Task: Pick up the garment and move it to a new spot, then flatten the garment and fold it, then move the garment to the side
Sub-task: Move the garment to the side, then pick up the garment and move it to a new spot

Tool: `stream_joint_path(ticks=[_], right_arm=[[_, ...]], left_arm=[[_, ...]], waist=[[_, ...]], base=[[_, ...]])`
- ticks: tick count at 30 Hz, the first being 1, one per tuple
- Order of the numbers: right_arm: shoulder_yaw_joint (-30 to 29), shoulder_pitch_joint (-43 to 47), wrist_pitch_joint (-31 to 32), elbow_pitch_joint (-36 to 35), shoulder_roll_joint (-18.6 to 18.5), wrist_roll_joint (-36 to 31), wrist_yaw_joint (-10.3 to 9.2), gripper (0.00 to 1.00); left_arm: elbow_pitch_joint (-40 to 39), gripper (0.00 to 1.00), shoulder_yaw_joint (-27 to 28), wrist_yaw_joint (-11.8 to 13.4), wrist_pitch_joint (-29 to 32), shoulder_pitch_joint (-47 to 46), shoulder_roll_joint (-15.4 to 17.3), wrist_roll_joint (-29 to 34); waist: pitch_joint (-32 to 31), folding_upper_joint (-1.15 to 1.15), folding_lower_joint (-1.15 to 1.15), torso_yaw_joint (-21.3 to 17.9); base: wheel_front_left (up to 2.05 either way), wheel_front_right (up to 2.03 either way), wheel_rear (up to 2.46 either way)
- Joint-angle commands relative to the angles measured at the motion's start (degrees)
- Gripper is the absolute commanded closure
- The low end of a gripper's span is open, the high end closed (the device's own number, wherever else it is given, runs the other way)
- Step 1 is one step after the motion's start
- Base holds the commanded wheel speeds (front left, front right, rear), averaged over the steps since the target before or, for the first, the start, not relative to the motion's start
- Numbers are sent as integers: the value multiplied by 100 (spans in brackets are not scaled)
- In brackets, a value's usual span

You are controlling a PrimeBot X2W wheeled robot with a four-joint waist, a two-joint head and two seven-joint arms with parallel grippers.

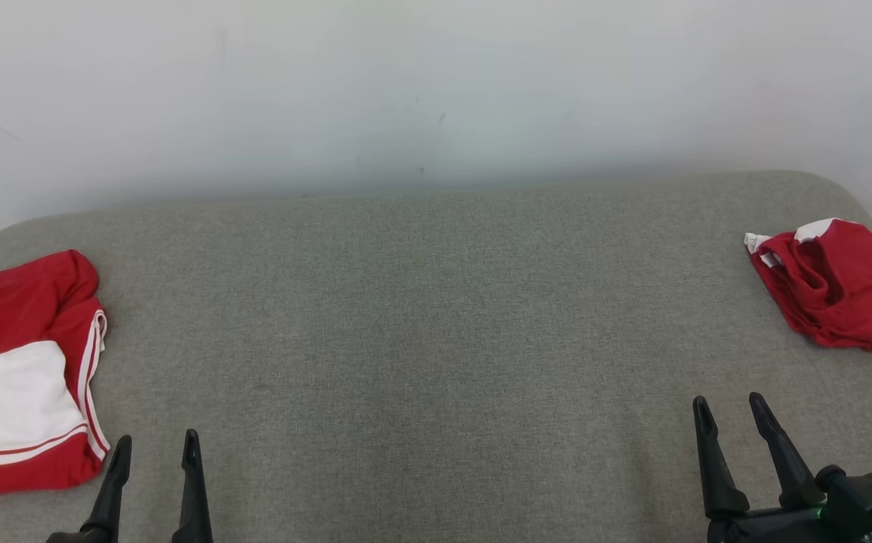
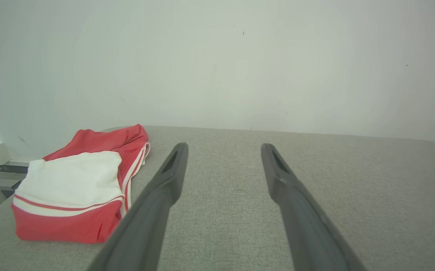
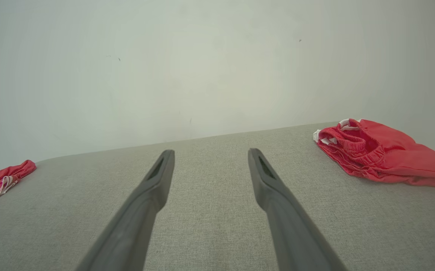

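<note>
Red and white are standing out against speckled grey.

The folded red matte garment [image 1: 21, 317] is showing a plain white panel, with thin white stripes running along its side and hem. The crumpled red cloth garment [image 1: 843, 294] is showing small white patches at one edge. The flat grey-green woven fabric surface [image 1: 436, 339] is looking finely flecked. The plain wall [image 1: 436, 75] is reading off-white. The left gripper [image 1: 158, 439] and right gripper [image 1: 729, 400] are showing black fingers.
</note>
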Motion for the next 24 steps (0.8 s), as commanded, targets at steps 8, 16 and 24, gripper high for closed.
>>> stream_joint_path(ticks=[8,16,24], right_arm=[[-50,192,73,-102,121,-79,-16,0],[-63,247,123,-99,134,-73,-16,0],[-48,246,123,-84,110,-51,-16,0]], left_arm=[[119,0,59,-35,-3,20,-1,82],[196,0,61,-50,-3,16,-7,92],[200,0,62,-45,-3,3,-11,103]], waist=[[-79,1,1,20],[-112,1,1,41],[-103,1,1,40]], base=[[0,0,0],[0,0,0],[0,0,0]])
